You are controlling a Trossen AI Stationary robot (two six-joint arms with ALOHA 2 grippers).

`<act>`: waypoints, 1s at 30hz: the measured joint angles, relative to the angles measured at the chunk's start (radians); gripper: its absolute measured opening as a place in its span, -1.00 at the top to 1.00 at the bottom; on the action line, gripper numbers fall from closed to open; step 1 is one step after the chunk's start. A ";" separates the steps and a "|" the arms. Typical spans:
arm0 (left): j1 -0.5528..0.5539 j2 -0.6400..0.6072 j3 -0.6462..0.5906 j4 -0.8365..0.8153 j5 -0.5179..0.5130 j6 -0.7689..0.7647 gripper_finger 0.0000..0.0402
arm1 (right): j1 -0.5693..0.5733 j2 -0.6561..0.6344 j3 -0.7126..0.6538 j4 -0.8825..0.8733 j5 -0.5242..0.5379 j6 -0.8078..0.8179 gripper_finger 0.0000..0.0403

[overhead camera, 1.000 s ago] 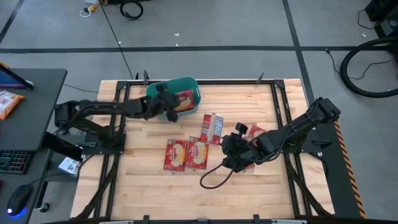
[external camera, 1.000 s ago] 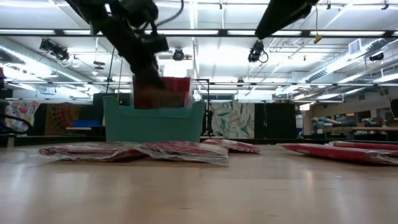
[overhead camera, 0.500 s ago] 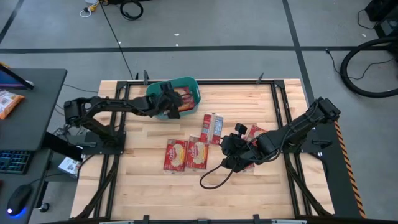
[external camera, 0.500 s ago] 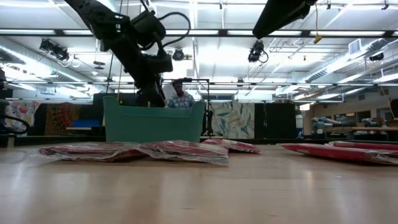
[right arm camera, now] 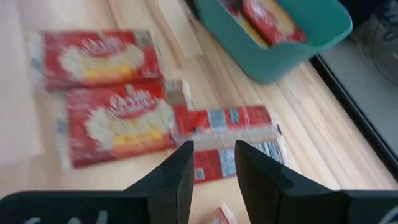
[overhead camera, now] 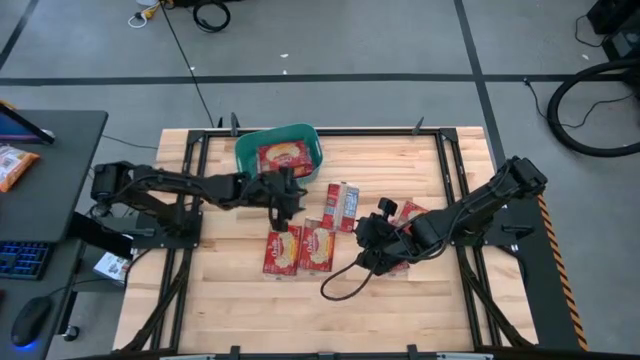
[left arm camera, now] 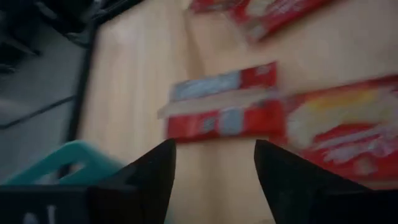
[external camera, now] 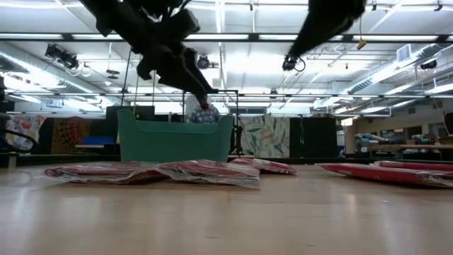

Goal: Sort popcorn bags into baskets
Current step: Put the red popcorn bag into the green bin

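One cam's overhead looking straight down, one's at tabletop level; both catch the teal basket (overhead camera: 280, 155), wrist cams closer.

Table: we see pale wood planks (overhead camera: 240, 300), dark frame.
On it: teal basket (overhead camera: 243, 153), far edge; loose popcorn bags (overhead camera: 299, 247), mid-table, some just ahead of the left arm's jaws.

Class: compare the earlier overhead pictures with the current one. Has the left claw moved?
Yes. The left claw has left the basket and now sits nearer the bags mid-table, open and empty.
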 joint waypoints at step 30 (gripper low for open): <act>-0.195 0.254 0.000 0.006 0.020 -0.322 -0.05 | -0.116 0.001 -0.255 0.127 -0.260 0.181 0.40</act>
